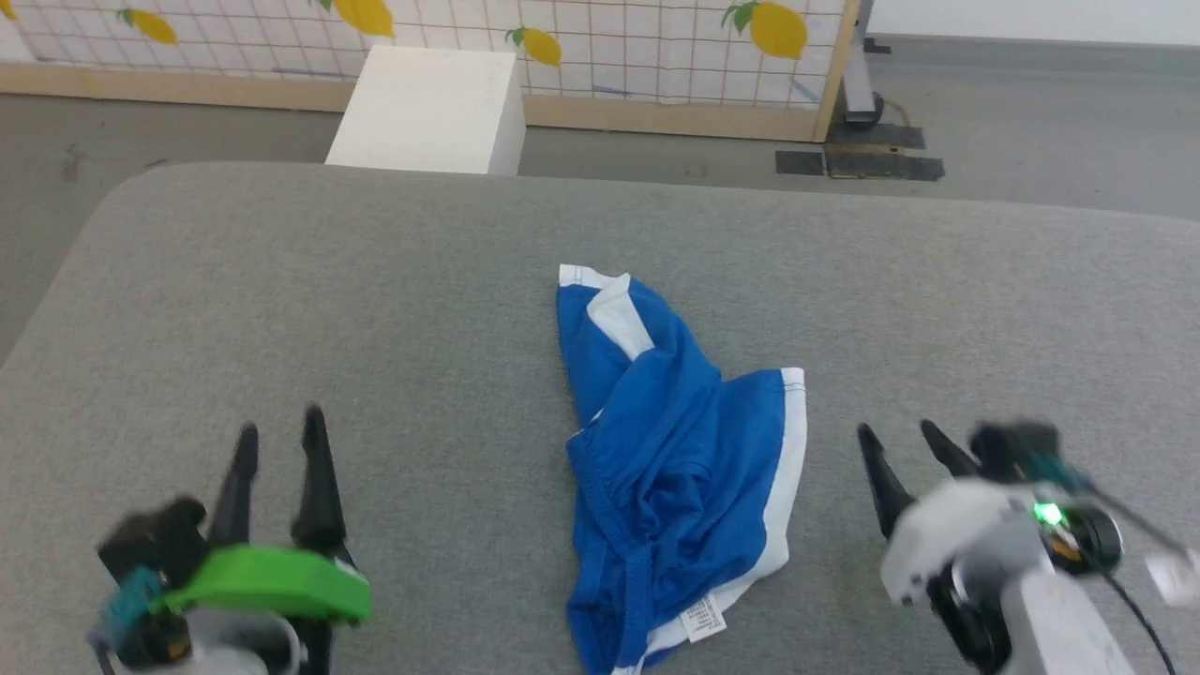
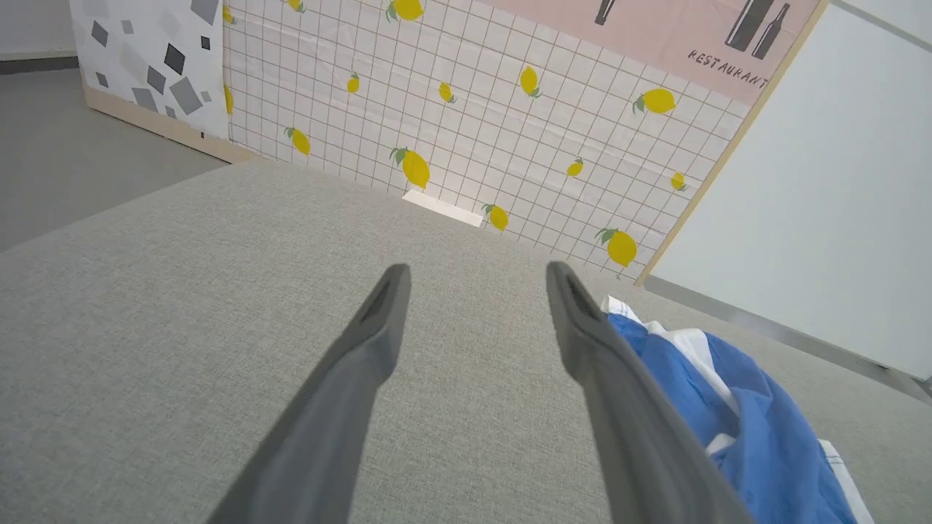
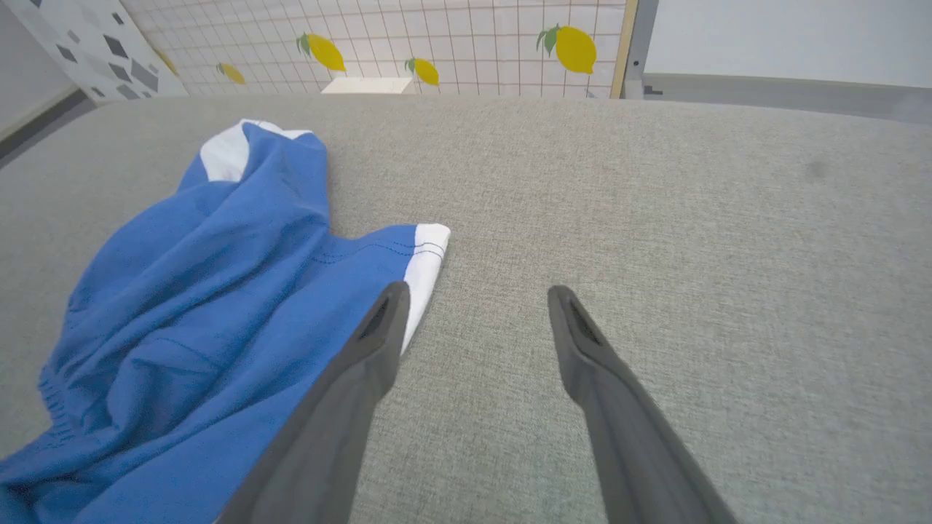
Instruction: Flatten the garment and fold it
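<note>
The royal-blue shorts (image 1: 675, 459) lie crumpled in the middle of the grey table (image 1: 375, 300), white trim along the right side and a small white tag (image 1: 703, 621) near the front. The gathered waistband runs down the heap's left side. No print shows. My left gripper (image 1: 279, 422) hovers open at the lower left, well apart from the shorts (image 2: 757, 429). My right gripper (image 1: 895, 428) stands open at the lower right, a short way from the white-trimmed hem (image 3: 426, 269). In the right wrist view the shorts (image 3: 182, 327) spread to the left of my fingers (image 3: 371, 356).
A white box (image 1: 431, 108) stands on the floor beyond the table's far edge, before a lemon-patterned panel (image 1: 609, 37). A dark stand base (image 1: 858, 155) sits on the floor at the far right. Bare grey surface lies on both sides of the shorts.
</note>
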Tool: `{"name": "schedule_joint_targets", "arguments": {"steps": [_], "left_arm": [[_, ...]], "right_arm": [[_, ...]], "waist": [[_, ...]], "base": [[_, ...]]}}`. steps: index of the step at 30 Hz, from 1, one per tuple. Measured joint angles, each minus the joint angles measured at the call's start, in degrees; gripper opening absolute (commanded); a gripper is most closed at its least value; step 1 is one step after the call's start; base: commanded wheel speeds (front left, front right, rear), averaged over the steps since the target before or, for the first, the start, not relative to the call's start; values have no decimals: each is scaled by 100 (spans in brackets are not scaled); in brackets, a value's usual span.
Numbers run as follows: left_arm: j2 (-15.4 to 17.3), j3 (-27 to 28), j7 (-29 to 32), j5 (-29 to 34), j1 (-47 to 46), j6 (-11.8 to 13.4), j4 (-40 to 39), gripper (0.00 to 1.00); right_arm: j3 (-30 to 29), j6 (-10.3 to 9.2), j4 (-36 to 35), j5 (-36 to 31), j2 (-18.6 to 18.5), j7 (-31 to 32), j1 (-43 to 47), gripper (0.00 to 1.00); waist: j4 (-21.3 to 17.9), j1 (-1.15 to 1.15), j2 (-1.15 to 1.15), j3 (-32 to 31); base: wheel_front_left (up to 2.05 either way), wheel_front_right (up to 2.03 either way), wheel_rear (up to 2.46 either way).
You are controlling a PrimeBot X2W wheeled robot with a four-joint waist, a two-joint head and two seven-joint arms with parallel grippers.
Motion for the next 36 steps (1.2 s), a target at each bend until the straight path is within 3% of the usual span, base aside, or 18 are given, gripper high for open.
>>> {"name": "schedule_joint_targets", "arguments": {"steps": [7,12,16,23,24,25,29,36], "left_arm": [[-448,233,0,528,322,-393,25,100],[-630,339,0,706,224,-669,114,100],[-772,416,-1,891,11,-887,238,100],[-918,500,0,1023,-132,-1140,456,100],[-932,504,-1,1029,-136,-1167,495,100],[-943,510,0,1033,-136,-1185,530,100],[-972,549,0,1116,-141,-1245,609,100],[-1016,481,0,1204,-146,-1310,731,100]], "right_arm": [[242,0,626,-938,-1,2315,-1434,100],[283,0,1055,-1401,8,3323,-2065,100],[230,0,1302,-1849,4,3626,-2194,100],[47,-1,1499,-2016,7,3633,-2258,99],[26,0,1494,-1987,7,3629,-2292,40],[21,0,1493,-1964,5,3602,-2312,0],[-135,4,1475,-1851,76,3471,-2325,0],[-1312,3,862,-1730,22,2896,-1925,0]], "waist": [[223,0,0,158],[437,0,0,357],[644,0,0,539],[926,0,0,855],[949,0,0,893],[960,0,0,917],[916,0,0,933],[669,0,0,729]], "base": [[0,0,0],[0,0,0],[0,0,0],[0,0,0],[0,0,0],[0,0,0],[0,0,0],[0,0,0]]}}
